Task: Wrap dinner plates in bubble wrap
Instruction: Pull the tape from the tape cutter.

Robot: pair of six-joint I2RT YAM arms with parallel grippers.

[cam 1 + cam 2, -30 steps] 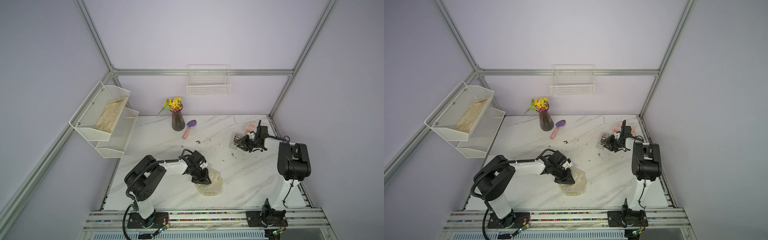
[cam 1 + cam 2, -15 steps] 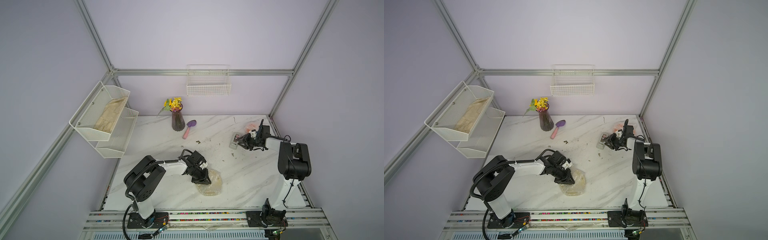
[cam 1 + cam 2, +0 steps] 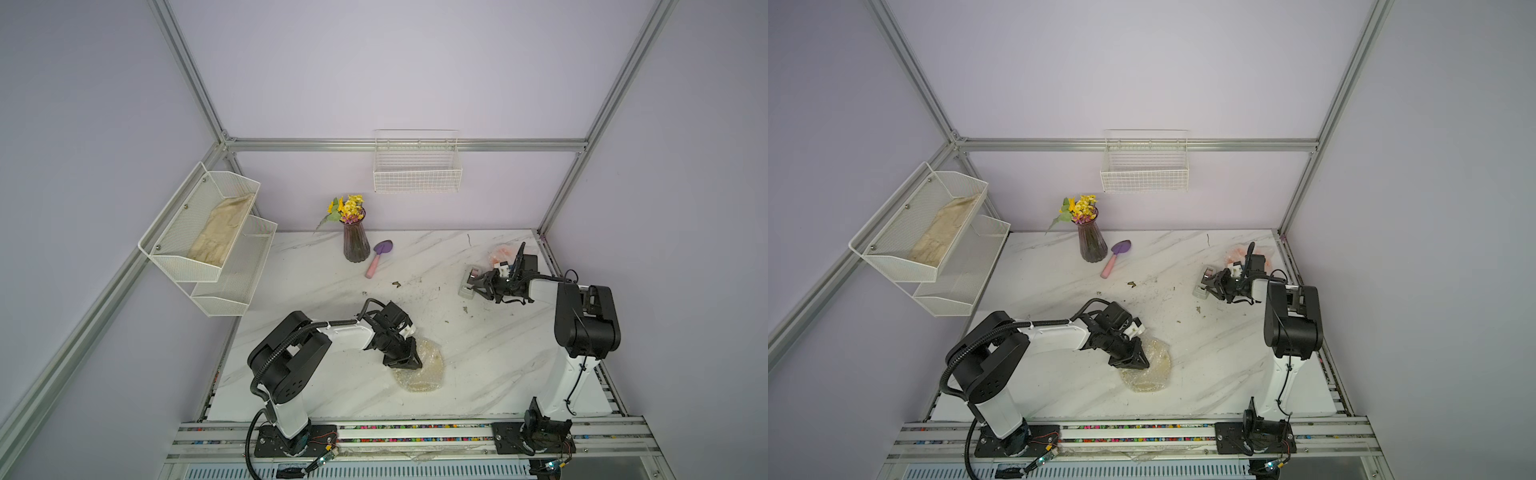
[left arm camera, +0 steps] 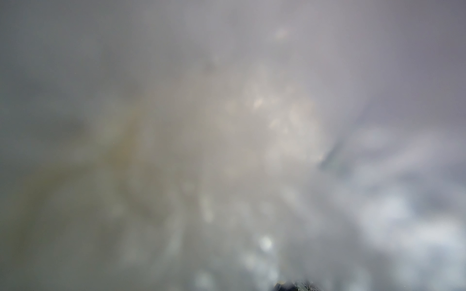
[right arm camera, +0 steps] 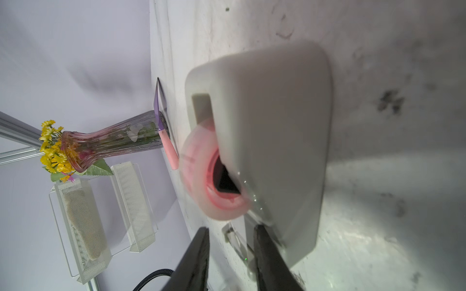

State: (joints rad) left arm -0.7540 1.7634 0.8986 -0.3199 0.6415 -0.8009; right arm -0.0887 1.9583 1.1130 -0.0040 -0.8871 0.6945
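A pale plate wrapped in bubble wrap (image 3: 426,370) (image 3: 1152,372) lies near the table's front middle. My left gripper (image 3: 405,360) (image 3: 1129,359) presses down on its left edge; its jaws are hidden. The left wrist view is filled by blurred bubble wrap (image 4: 252,151). An orange plate in bubble wrap (image 3: 498,254) (image 3: 1235,254) lies at the back right corner. My right gripper (image 3: 477,286) (image 5: 232,228) is low at the grey tape dispenser (image 3: 465,290) (image 5: 272,141), fingers apart around its cutter end, beside the pink tape roll (image 5: 201,176).
A vase of yellow flowers (image 3: 355,245) and a purple trowel (image 3: 379,257) stand at the back. A white mesh shelf (image 3: 208,237) hangs on the left wall and a wire basket (image 3: 417,170) on the back wall. Dirt crumbs (image 3: 397,284) dot the marble.
The right gripper has shifted slightly at the tape dispenser and its fingers have come a little closer together. The left arm has stayed on the wrapped plate.
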